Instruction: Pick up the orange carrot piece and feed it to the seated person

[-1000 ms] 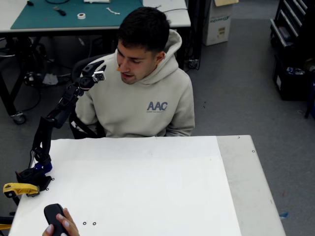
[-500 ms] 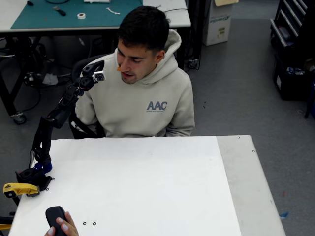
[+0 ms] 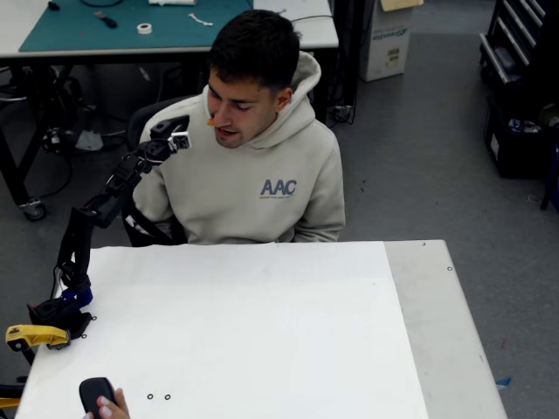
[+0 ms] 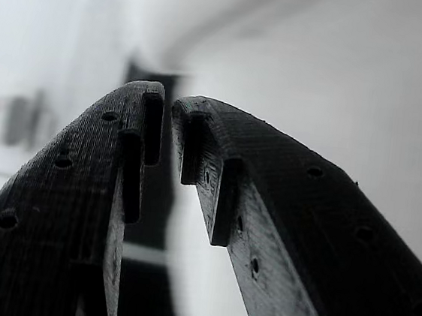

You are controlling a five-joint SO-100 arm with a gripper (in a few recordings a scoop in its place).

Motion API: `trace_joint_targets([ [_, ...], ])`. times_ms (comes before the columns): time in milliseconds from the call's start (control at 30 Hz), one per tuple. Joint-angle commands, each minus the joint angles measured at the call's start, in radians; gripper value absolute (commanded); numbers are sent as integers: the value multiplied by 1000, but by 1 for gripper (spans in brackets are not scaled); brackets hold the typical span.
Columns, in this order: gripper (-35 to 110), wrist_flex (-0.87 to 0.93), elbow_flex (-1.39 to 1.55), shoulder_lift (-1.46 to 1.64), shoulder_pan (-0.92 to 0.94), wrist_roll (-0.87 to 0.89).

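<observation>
The only writing I can read is the blue "AAC" on the chest of the seated person (image 3: 253, 157), with a smaller line under it too fine to make out; a cardboard box (image 3: 389, 39) near the top of the fixed view carries a green mark I cannot read. In the fixed view the person sits behind the white bench (image 3: 262, 349), head bowed, and the orange carrot piece (image 3: 210, 122) shows as a small bright stub at the mouth, left of the lips in the frame. My arm rises from its base at the lower left, beside a yellow clamp (image 3: 35, 335), and reaches up so that the claw (image 3: 181, 131) sits just left of the person's chin, near the carrot but apart from it. At this distance that view does not show me the jaws. The wrist view does: the claw (image 4: 168, 108) has its two black printed fingers (image 4: 78, 204) drawn nearly together at the tips, a thin slit between them and nothing in it, against a blurred pale background. At the bottom left edge of the fixed view a hand (image 3: 109, 408) holds a dark device (image 3: 94, 393) on the bench.
</observation>
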Motion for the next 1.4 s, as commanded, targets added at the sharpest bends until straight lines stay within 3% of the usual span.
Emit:
trace_joint_targets([
  [0,-3,-2,156,272,20,5],
  [567,-3,-5,856,902,107,-38],
  [1367,-3,-3,1778,1925,97,-1065],
])
